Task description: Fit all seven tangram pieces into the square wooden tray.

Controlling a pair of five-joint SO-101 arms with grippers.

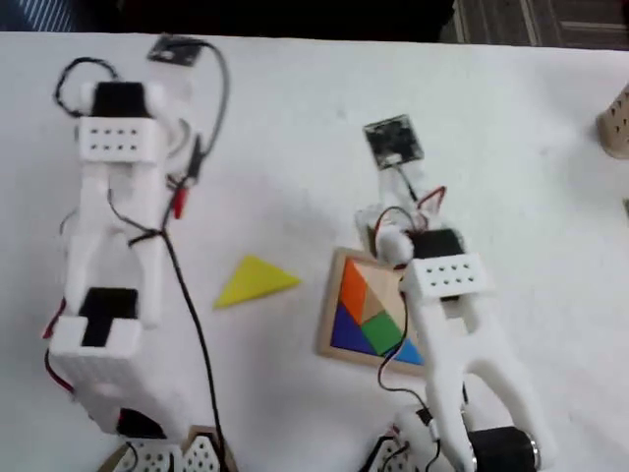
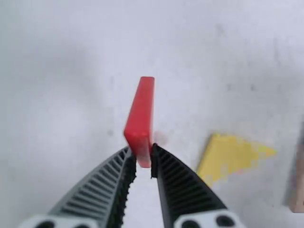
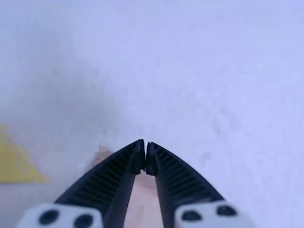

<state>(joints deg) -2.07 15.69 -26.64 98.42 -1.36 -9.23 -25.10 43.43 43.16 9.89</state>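
Red piece [image 2: 140,118] (base hidden), left hand [image 2: 143,159]

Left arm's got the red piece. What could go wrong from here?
The left end effector pinches the red piece only at one end, so it may pivot or slip. The right arm sits over the tray, so placing risks a collision. The yellow triangle lies on the likely path to the tray and could get knocked.

Part-filled tray [image 1: 328,305] beside loose yellow triangle [image 1: 253,280]

White table [image 1: 295,128], dark floor [image 1: 295,14] beyond
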